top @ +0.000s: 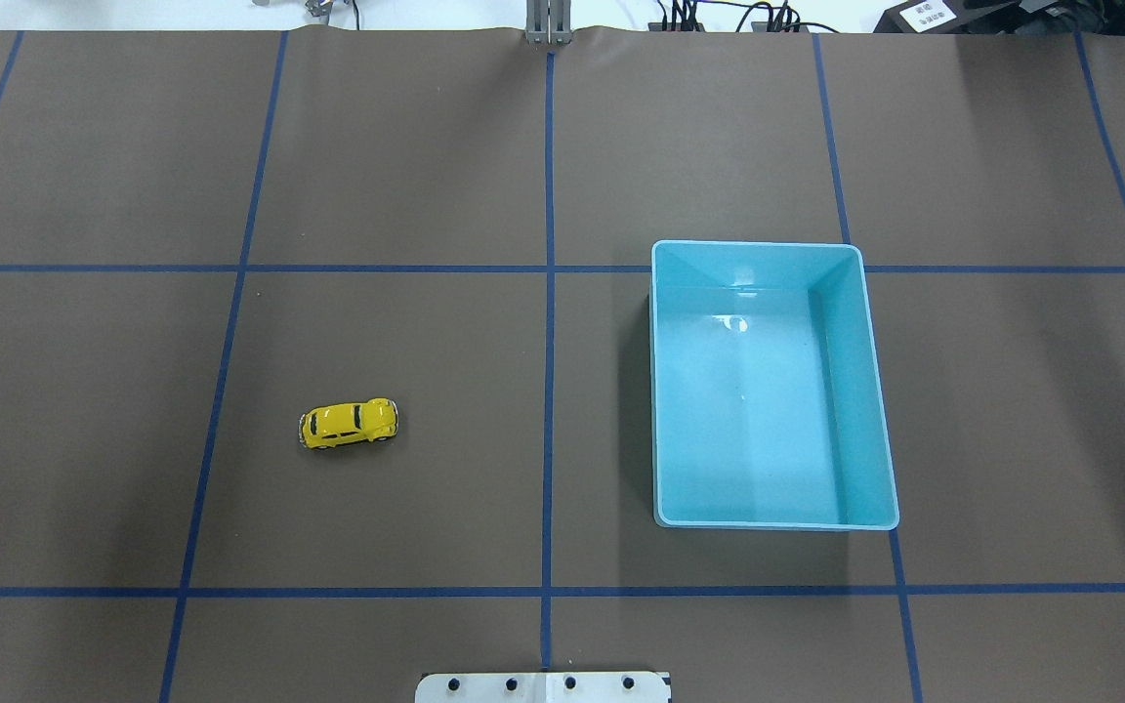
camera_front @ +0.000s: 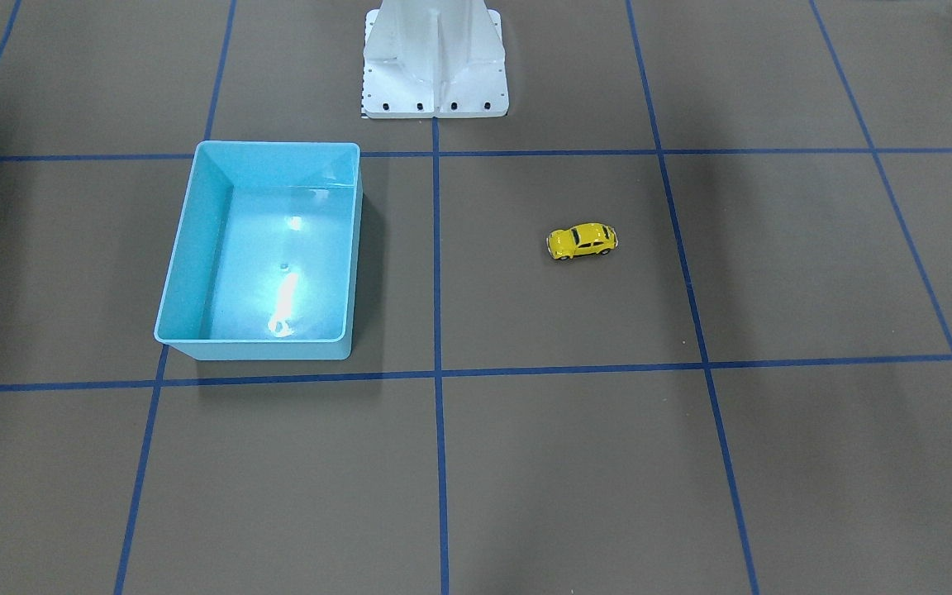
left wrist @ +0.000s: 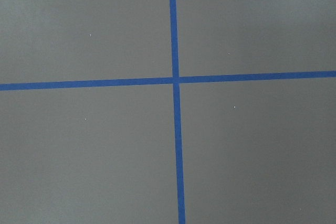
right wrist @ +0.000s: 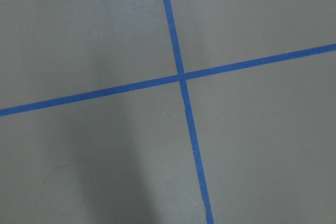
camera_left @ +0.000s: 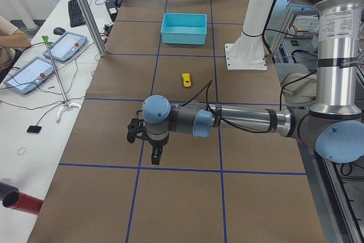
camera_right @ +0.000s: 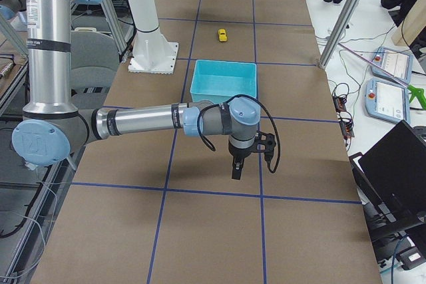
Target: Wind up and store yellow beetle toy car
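The yellow beetle toy car stands on its wheels on the brown mat, on my left side, alone and untouched. The blue bin sits open on my right side, with nothing in it. Both grippers show only in the side views. My left gripper hangs over the mat well away from the car, towards the table's left end. My right gripper hangs beyond the bin, towards the right end. I cannot tell whether either is open or shut. Both wrist views show only mat and tape.
Blue tape lines divide the mat into squares. The white robot pedestal stands at the near middle edge. Metal posts and a side table with tablets run along the operators' side.
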{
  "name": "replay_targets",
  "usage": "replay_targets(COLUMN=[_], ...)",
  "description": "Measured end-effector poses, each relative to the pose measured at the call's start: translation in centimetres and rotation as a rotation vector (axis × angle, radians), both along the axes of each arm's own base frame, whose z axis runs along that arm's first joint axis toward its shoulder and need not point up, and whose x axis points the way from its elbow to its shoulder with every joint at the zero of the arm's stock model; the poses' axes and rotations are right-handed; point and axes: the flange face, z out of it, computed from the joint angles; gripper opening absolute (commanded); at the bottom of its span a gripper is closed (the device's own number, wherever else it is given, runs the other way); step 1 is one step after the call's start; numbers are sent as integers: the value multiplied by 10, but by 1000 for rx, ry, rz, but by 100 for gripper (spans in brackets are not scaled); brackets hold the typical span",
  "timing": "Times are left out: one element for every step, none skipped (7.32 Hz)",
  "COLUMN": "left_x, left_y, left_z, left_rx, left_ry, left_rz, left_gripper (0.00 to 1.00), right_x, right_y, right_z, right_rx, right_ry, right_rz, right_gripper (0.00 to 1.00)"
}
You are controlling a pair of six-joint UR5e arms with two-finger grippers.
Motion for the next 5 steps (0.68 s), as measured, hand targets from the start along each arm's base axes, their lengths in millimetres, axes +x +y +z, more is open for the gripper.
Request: replay_targets(left_x=[7, 20, 40, 64, 94], left_y=[-6, -10, -17, -27, -34], left_z=[-17, -38, -61, -85, -109], left_rx=[33, 73, 117, 150, 169], left_ry=[4, 10, 15, 19, 23], left_rz=[15, 41, 81, 127, 183], left_gripper=[100, 100, 100, 100, 100], right_x=[0, 0, 0, 1, 1], right_y=[1, 1, 2, 1, 1], right_z=[1, 2, 3, 3, 4], right_rx=[25, 34, 36, 38, 41], right_ry=[1, 2, 4, 10, 20], right_rz=[-32, -44, -48, -48, -49], right_gripper=[100, 100, 100, 100, 100])
